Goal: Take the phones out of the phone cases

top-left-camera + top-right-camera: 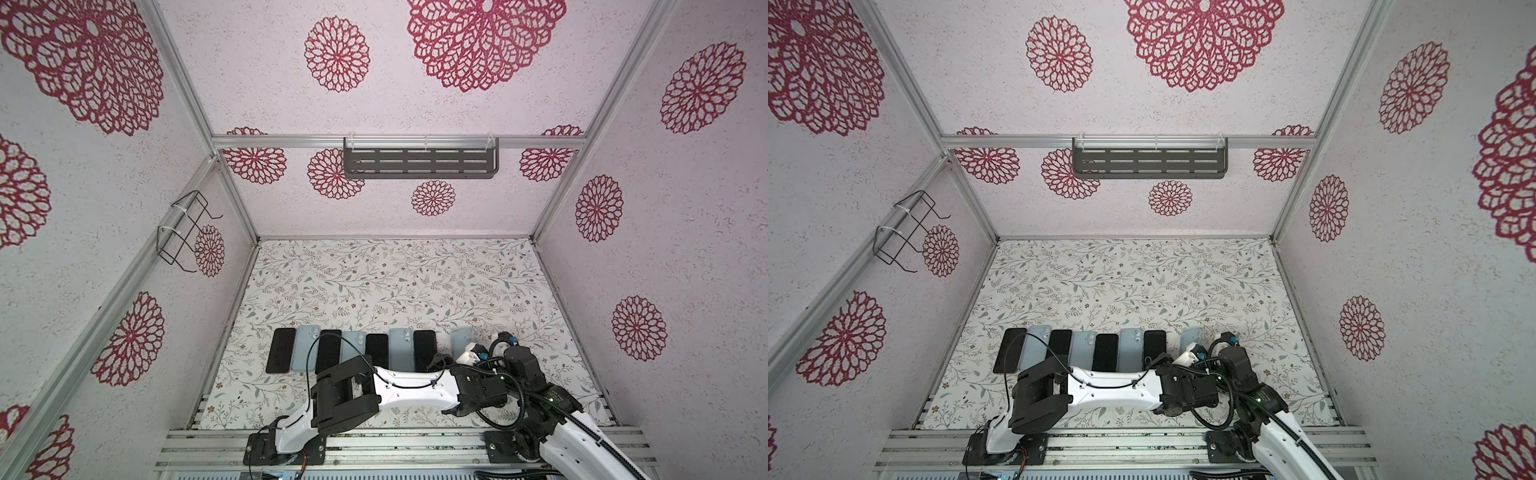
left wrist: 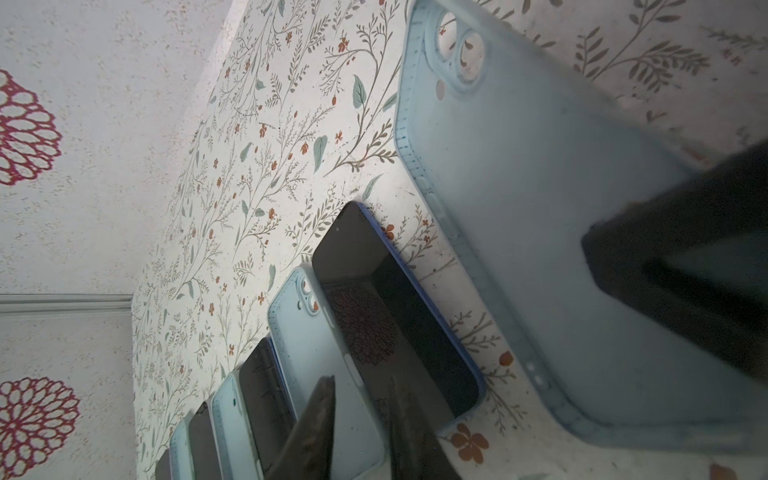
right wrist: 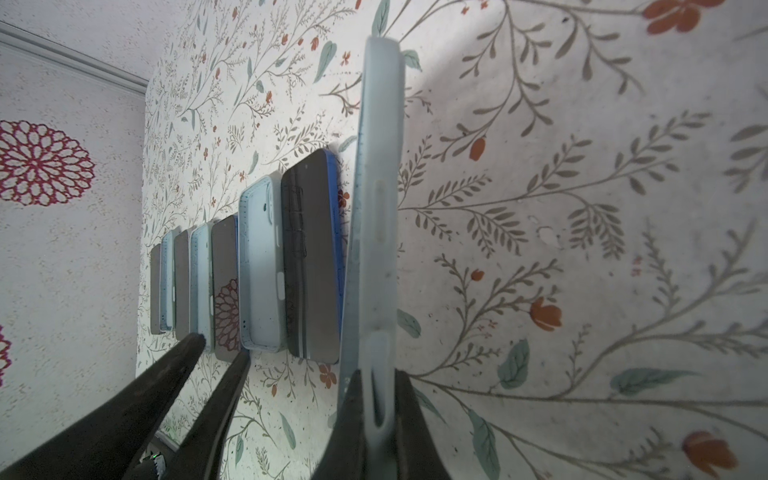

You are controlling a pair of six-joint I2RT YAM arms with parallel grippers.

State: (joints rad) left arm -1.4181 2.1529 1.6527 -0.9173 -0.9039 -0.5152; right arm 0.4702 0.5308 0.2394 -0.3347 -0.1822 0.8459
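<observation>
Nothing to read here: no text, label, brand, number or sign shows in any view. The dark phone screen (image 2: pixel 395 316) gives back only a dim reflection of the red flower wall pattern (image 2: pixel 25 129). The pale blue phone case (image 2: pixel 540 208) shows plain plastic, with fine tick-like marks along its rim that are too small to read as characters.

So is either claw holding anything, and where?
Right gripper: light blue phone case, pinched at the end opposite its camera cutout. Left gripper: nothing.
</observation>
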